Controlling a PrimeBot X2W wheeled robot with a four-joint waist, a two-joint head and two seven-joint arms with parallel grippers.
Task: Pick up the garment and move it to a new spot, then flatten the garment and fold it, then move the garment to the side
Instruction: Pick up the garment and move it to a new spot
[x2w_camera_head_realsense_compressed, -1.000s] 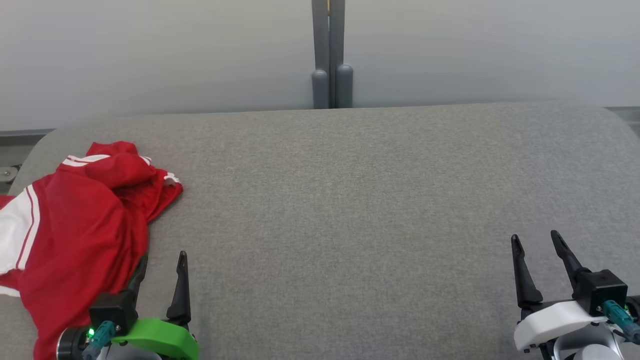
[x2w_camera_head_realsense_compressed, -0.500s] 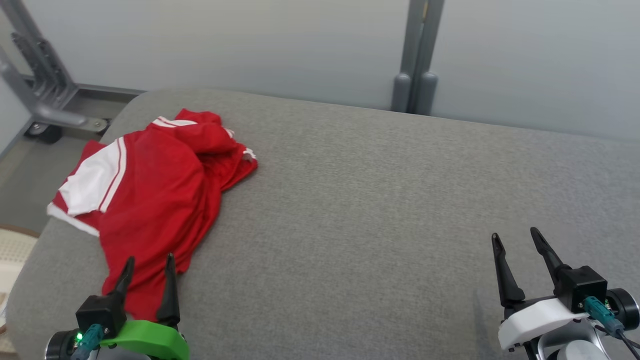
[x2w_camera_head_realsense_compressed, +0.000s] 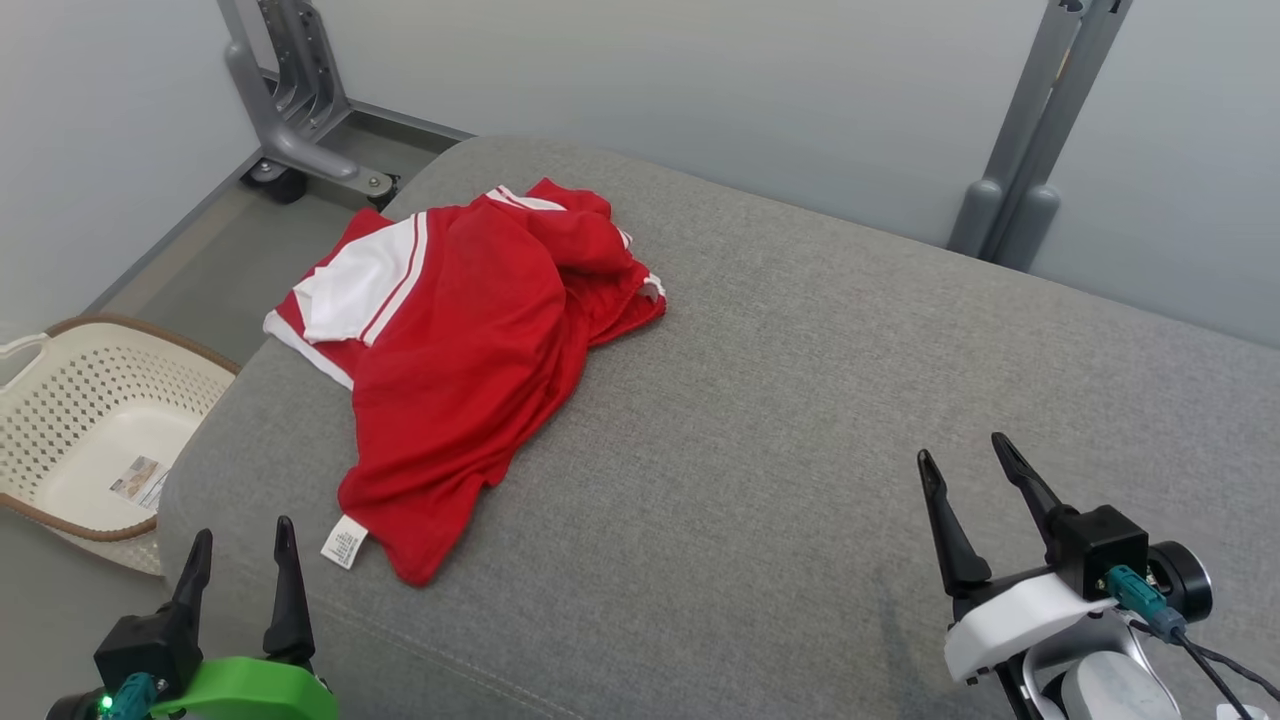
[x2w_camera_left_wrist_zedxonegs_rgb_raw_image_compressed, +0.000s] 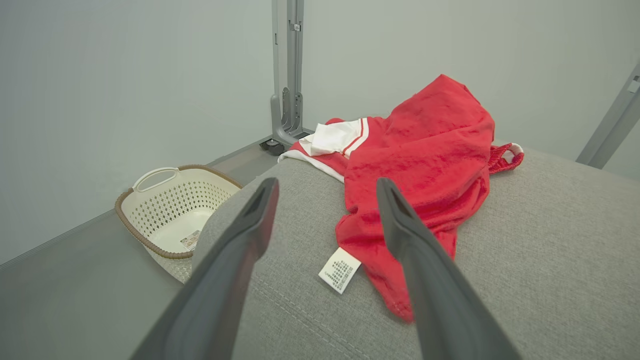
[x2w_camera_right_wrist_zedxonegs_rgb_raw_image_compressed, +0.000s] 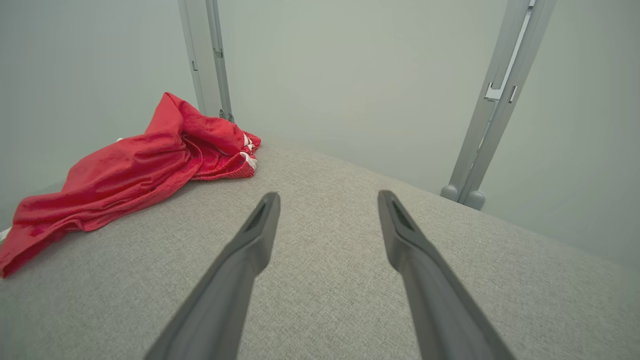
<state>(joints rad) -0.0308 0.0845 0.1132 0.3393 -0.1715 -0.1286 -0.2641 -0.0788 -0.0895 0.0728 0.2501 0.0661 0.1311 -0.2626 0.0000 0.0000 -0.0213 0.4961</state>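
Red garment (x2w_camera_head_realsense_compressed: 460, 340) is lying crumpled at the far left corner of the grey fabric bench (x2w_camera_head_realsense_compressed: 800, 420). Its white-panelled part (x2w_camera_head_realsense_compressed: 350, 285) is drooping over the left edge. A long red lobe is trailing toward the near left corner, ending beside a white care label (x2w_camera_head_realsense_compressed: 345, 545).

Fabric is looking thin, mesh-like and limp, and it is bunching in soft folds. Judging it light and floppy, likely to sag and drag once lifted. It may slide a little on the upholstery, and there is no breakage worry.

Best hold, by my reckoning: a single-layer edge rather than the heaped middle. The near hem by the label is sitting closest. The gathered band (x2w_camera_head_realsense_compressed: 640, 290) at the far side is offering a thicker bite.

Left gripper (x2w_camera_head_realsense_compressed: 245, 530) is hovering at the near left corner, jaws apart and empty, pointing at the labelled hem. Right gripper (x2w_camera_head_realsense_compressed: 961, 447) is hovering over the near right part, well apart from the cloth, jaws likewise apart, holding nothing.

A pale perforated basket (x2w_camera_head_realsense_compressed: 75, 395) is sitting on the floor off the left edge.
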